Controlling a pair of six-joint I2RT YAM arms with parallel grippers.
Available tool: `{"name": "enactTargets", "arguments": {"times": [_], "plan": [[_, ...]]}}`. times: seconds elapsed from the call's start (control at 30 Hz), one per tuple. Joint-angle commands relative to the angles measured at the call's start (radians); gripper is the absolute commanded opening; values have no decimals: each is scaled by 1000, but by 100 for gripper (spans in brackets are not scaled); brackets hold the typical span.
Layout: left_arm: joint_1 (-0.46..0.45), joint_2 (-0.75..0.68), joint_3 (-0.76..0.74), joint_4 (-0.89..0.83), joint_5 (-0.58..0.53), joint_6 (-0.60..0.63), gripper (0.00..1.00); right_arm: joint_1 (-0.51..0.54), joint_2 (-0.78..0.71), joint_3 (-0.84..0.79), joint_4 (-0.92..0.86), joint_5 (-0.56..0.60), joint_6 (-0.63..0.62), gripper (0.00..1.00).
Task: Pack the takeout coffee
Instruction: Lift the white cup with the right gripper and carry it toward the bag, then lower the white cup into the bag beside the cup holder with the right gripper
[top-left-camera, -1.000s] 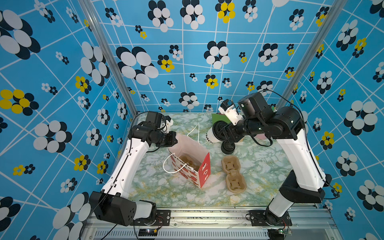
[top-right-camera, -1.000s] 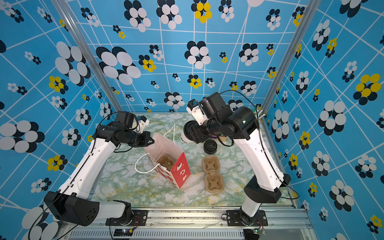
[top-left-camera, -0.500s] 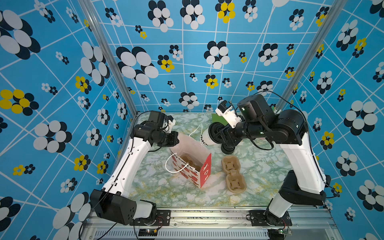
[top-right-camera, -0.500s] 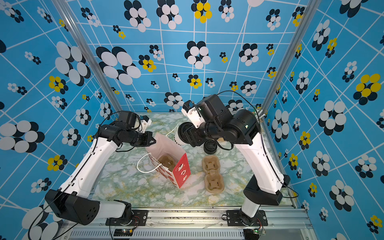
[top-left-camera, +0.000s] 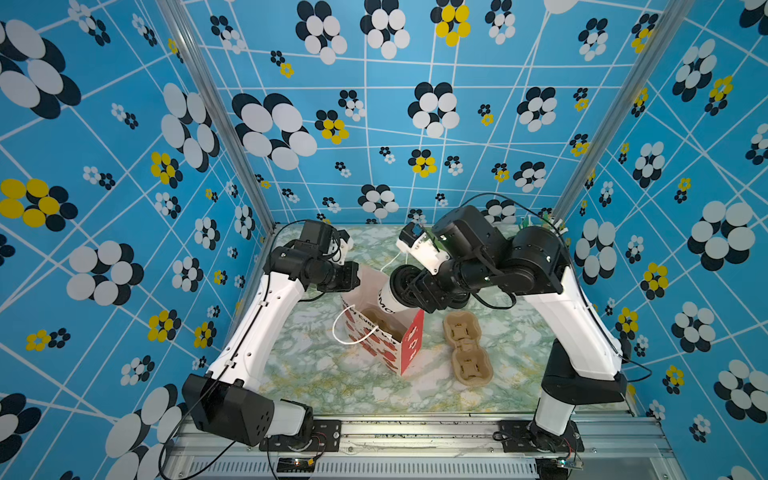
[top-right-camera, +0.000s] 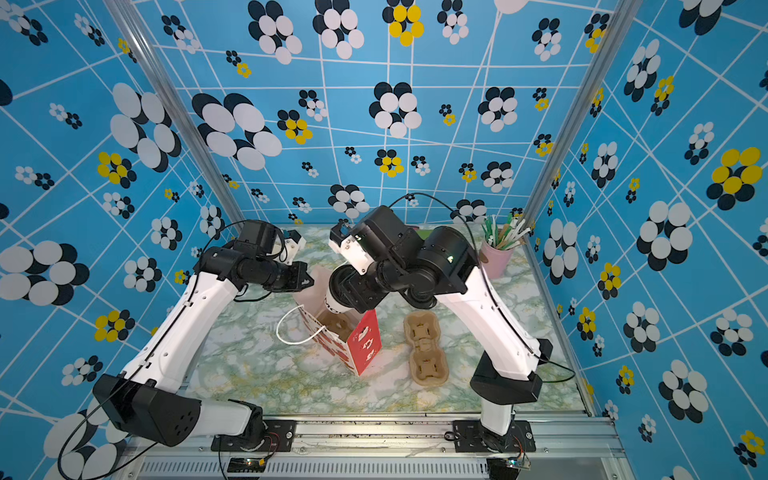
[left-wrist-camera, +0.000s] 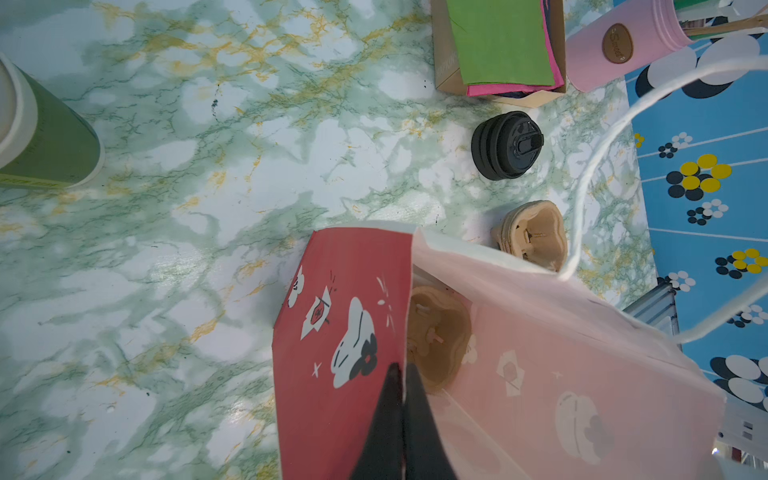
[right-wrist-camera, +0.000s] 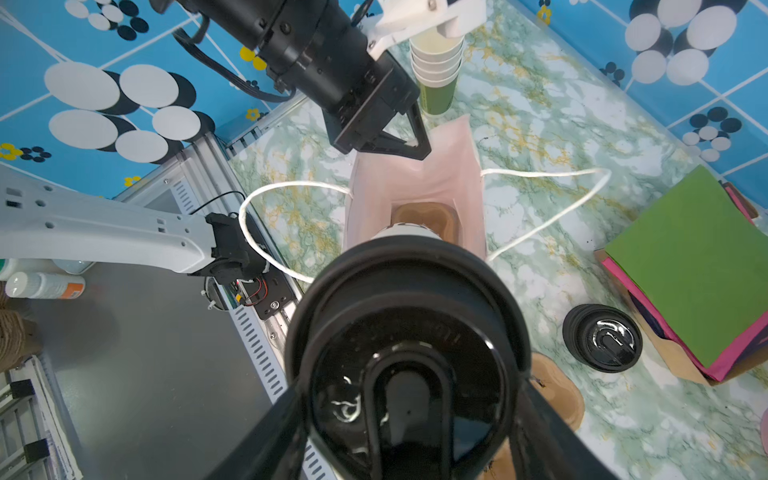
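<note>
— Where did we find the takeout coffee (top-left-camera: 388, 300)?
— We saw it tilted, base first, at the open mouth of the paper bag (top-left-camera: 411, 340). The right end effector (right-wrist-camera: 407, 386) was clamped around its lidded top.
— And the left end effector (left-wrist-camera: 402, 409)?
— We saw it pinched together on the bag's far-left rim.

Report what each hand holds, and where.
The left hand pinches the paper bag by its top edge; right hand grips the takeout coffee at its black lid.

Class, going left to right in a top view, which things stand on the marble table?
The paper bag → cardboard cup carrier → pink cup. The takeout coffee overlaps the bag, so it is omitted.
</note>
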Motion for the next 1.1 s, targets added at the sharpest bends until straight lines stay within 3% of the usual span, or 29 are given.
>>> {"name": "enactTargets", "arguments": {"times": [0.0,0.57,1.07], "plan": [[-8,12,23,-8,-20,15,0,13,41,16,-34,34,11,70],[-5,-2,22,-22,-32,38,0,18,209,-20,-29,-5,-6,70],[-5,-3,25,-22,-26,42,0,20,155,-339,149,-26,-34,70]]}}
